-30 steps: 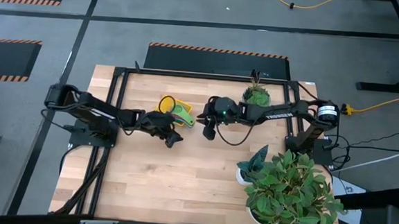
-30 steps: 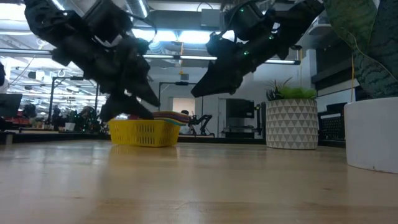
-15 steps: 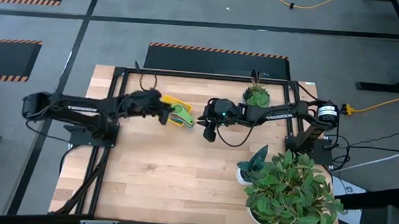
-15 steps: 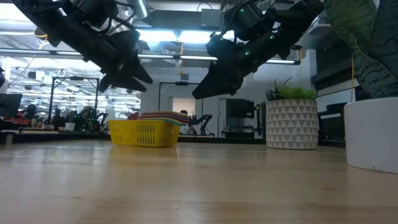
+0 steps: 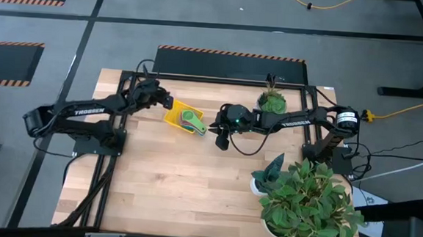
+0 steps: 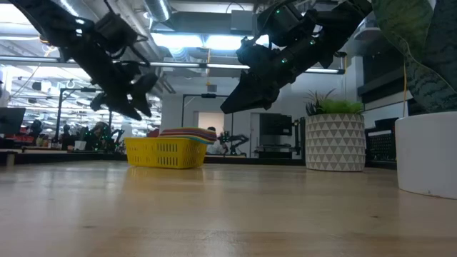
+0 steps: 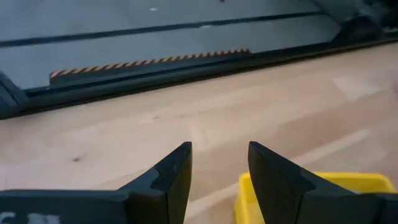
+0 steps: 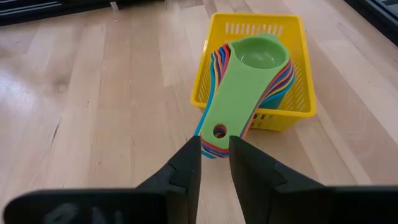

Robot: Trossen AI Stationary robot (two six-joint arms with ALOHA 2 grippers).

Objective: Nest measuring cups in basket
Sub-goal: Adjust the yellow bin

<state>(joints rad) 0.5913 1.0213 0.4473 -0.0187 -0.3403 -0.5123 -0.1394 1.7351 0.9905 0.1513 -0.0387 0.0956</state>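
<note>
The yellow basket (image 5: pixel 172 115) stands on the table's far middle. It also shows in the low view (image 6: pixel 164 153) and the right wrist view (image 8: pixel 292 37). The nested measuring cups (image 8: pixel 249 81), green on top, sit in it. Their handles (image 8: pixel 217 134) stick out over its rim toward my right gripper. My left gripper (image 5: pixel 164 101) is open and empty, raised just beyond the basket's far left corner (image 7: pixel 323 186). My right gripper (image 5: pixel 213 124) hovers to the right of the basket, above the handle ends, with a narrow gap between its fingers (image 8: pixel 215 146).
A small plant in a white patterned pot (image 5: pixel 271 101) stands at the far edge, right of centre, just beyond my right arm. A large leafy plant in a white pot (image 5: pixel 302 197) fills the near right corner. A black frame rail (image 5: pixel 214 78) runs along the far edge. Bare wood lies near the front.
My left gripper has risen from the basket's near side at rim height. It has gone toward the table's far edge, passing over the basket, and now stands beyond its far left corner. My right gripper has kept still.
</note>
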